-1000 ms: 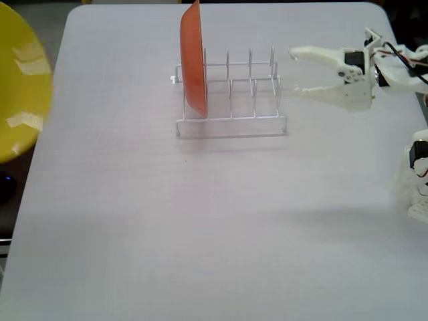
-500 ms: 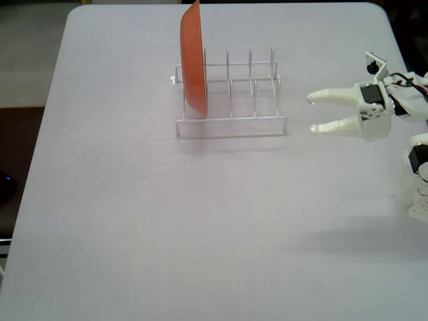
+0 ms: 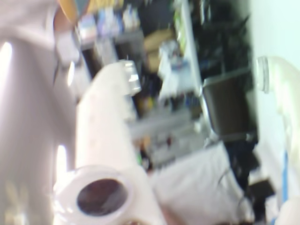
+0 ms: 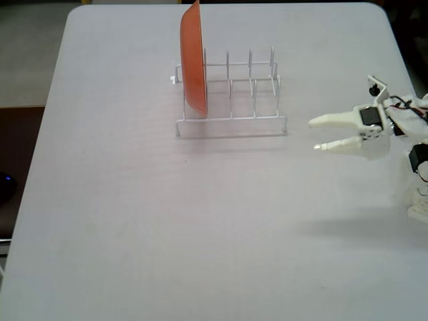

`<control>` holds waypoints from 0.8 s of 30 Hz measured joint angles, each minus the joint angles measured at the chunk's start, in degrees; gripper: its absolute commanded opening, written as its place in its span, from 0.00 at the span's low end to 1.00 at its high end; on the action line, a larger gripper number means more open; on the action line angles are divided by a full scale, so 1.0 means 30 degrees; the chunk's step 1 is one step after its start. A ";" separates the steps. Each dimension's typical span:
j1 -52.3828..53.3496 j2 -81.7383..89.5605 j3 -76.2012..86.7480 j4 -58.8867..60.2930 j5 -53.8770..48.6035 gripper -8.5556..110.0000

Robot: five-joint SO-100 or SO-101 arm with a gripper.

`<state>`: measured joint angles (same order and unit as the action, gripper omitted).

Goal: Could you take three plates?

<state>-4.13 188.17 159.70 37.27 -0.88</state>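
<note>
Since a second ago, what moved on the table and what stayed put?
The end effector pulled back toward the right edge of the fixed view and lower in it, away from the rack, empty, its fingers closer together but still apart. A yellow plate at the left edge has gone from view. The orange plate stayed upright in the rack's leftmost slot; the other slots stayed empty.

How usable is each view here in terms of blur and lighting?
Wrist view: heavily motion-blurred and sideways, with blown-out highlights at left; the gripper fingers and some background, such as a chair and shelving, are recognisable. Fixed view: sharp, evenly lit, soft shadows under the rack, orange plate clear.
</note>
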 measured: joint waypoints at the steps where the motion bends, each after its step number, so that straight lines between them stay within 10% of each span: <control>1: -0.0059 0.0088 0.0322 0.0000 0.0146 0.25; 7: 0.0000 0.0205 0.1758 0.0000 0.0674 0.07; 24: 0.0205 0.0234 0.6123 -0.1113 0.2754 0.07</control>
<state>-3.52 188.88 178.07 33.93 7.38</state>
